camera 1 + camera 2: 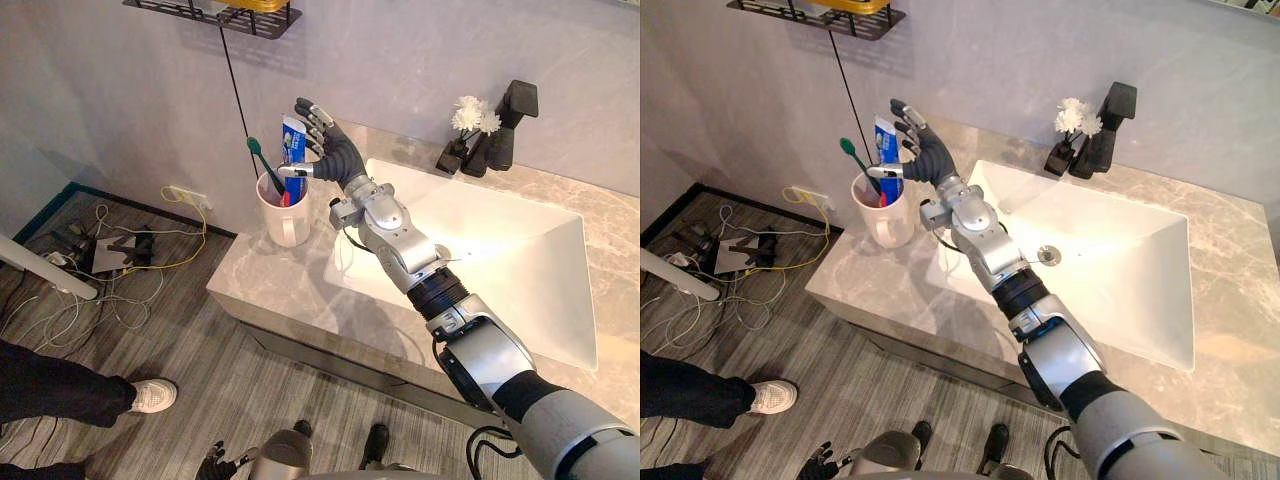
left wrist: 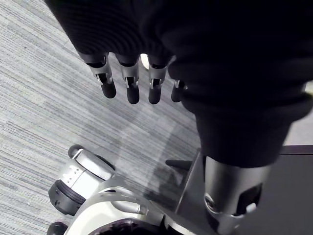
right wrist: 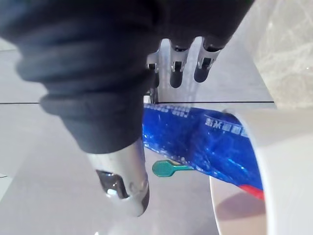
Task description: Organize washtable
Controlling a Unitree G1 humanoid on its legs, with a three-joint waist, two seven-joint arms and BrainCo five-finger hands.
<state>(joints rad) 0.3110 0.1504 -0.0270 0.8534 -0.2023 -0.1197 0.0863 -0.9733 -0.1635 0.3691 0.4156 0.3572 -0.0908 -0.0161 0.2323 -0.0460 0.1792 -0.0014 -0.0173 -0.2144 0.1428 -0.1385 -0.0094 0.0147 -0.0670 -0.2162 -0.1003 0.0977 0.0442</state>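
Left eye view, right hand (image 1: 335, 152) splayed beside toothpaste (image 1: 292, 135), toothbrush (image 1: 262, 162) in cup (image 1: 287, 225), faucet (image 1: 500, 135) past sink (image 1: 500, 255), left hand (image 2: 132, 81) relaxed

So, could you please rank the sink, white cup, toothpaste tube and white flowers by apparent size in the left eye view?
1. sink
2. white cup
3. toothpaste tube and white flowers look about alike; the tube is partly hidden in the cup.

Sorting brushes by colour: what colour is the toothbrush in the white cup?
Green: the toothbrush stands in the cup, clearest in the left eye view.
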